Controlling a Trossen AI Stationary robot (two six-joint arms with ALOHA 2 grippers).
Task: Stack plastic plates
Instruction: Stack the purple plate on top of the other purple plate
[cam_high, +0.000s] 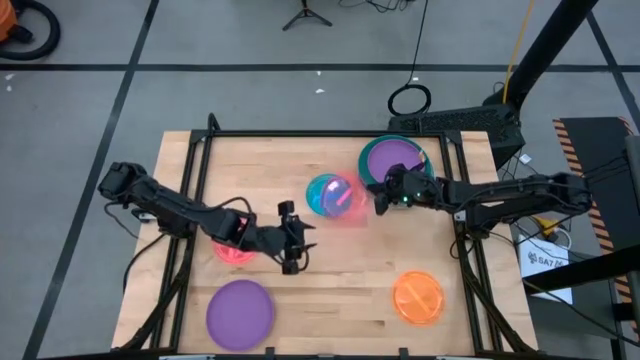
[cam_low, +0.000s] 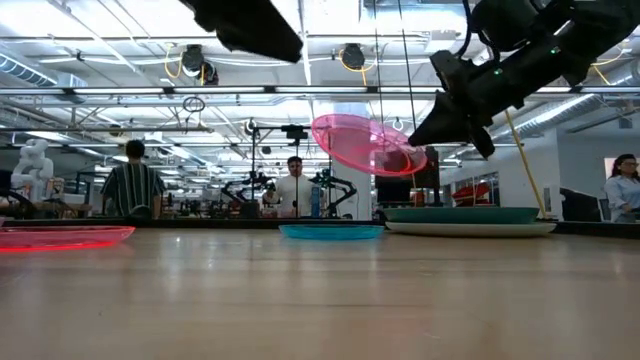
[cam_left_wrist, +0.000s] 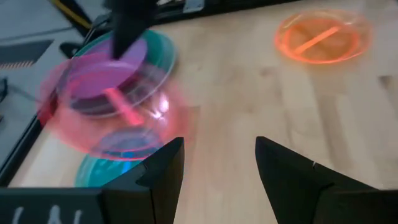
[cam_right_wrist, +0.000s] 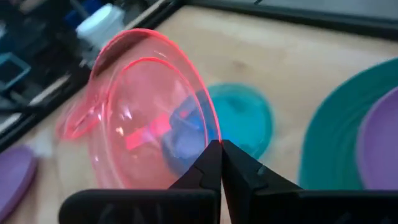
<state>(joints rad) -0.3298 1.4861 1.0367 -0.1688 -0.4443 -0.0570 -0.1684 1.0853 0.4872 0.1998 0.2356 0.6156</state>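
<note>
My right gripper (cam_high: 381, 203) is shut on a clear pink-red plate (cam_high: 345, 202), held tilted in the air over a small cyan plate (cam_high: 320, 192) that lies flat on the table. Beyond it, a purple plate (cam_high: 393, 157) lies in a dark green plate (cam_high: 368, 165) at the far right. My left gripper (cam_high: 298, 250) is open and empty near the table's middle, its arm passing above a second pink-red plate (cam_high: 233, 252). A purple plate (cam_high: 240, 311) and an orange plate (cam_high: 418, 297) lie flat near the front edge. My right gripper pinches the pink-red plate's rim (cam_right_wrist: 210, 138) between its two fingers, on the plate's right-hand edge. The fingers come from the table's right, slanting down. The plate is lifted clear and tilted (cam_low: 355, 143), above the cyan plate (cam_right_wrist: 245, 118).
The low view shows the dark green plate (cam_low: 470, 214) resting on a paler plate (cam_low: 470, 229). Bare wood lies between the cyan plate and the front plates. A black frame (cam_high: 300, 133) runs along the table's far edge. People stand in the room behind.
</note>
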